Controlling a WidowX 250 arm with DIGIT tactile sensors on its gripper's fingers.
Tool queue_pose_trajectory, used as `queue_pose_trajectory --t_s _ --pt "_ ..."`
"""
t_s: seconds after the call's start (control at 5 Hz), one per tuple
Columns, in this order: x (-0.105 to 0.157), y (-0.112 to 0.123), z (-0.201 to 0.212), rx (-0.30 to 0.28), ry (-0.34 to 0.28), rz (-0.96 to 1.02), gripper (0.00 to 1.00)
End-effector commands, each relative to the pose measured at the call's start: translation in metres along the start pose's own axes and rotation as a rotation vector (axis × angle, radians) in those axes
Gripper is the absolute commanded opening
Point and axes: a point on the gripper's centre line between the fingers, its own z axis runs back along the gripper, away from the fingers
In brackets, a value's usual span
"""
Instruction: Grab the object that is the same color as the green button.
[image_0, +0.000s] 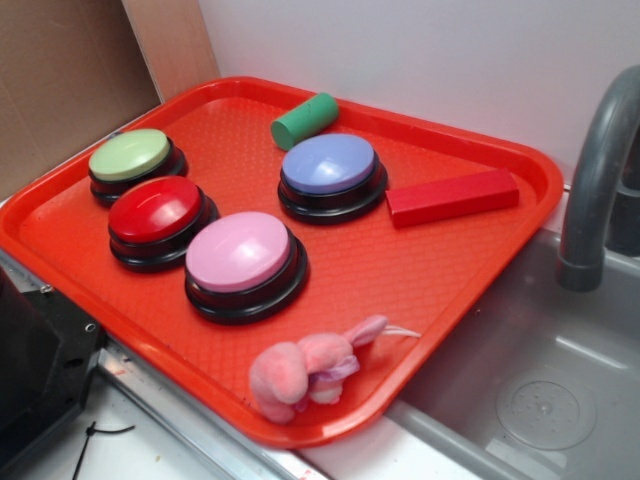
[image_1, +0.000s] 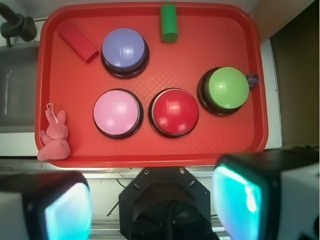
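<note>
The small green cylinder (image_0: 305, 120) lies on its side at the far edge of the red tray (image_0: 430, 270), just behind the lavender-blue button (image_0: 331, 176). In the wrist view the cylinder (image_1: 169, 22) is at the top of the tray (image_1: 150, 155). The pale-green button (image_0: 133, 162) sits at the tray's left corner; in the wrist view it (image_1: 227, 89) is at the right. My gripper (image_1: 152, 200) is open and empty, high above the tray's near edge over the robot base, far from the cylinder. The gripper is out of the exterior view.
A red button (image_0: 157, 219), a pink button (image_0: 244, 262), a red rectangular block (image_0: 452, 196) and a pink plush rabbit (image_0: 305, 365) are on the tray. A grey sink (image_0: 540, 390) with a faucet (image_0: 595, 180) is at the right. The black robot base (image_0: 35, 370) is at the left front.
</note>
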Motion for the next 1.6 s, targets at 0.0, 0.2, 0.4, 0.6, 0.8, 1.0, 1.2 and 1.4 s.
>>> queue_pose_trajectory --t_s 0.0,0.2,0.4,0.6,0.8,1.0,1.2,1.4 --pt "0.000 0.000 0.000 0.000 0.000 0.000 1.00" --pt "0.009 -0.005 -0.005 0.029 -0.015 -0.029 1.00" --pt "0.023 0.002 -0.019 0.043 -0.040 -0.016 1.00" --pt "0.042 0.014 -0.034 0.067 -0.086 0.027 1.00" --pt "0.069 0.030 -0.055 0.127 -0.127 0.089 1.00" --pt "0.094 0.043 -0.079 0.208 -0.188 0.148 1.00" --pt "0.124 0.054 -0.107 0.204 -0.174 0.143 1.00" --pt "0.147 0.067 -0.130 0.221 -0.222 0.165 1.00"
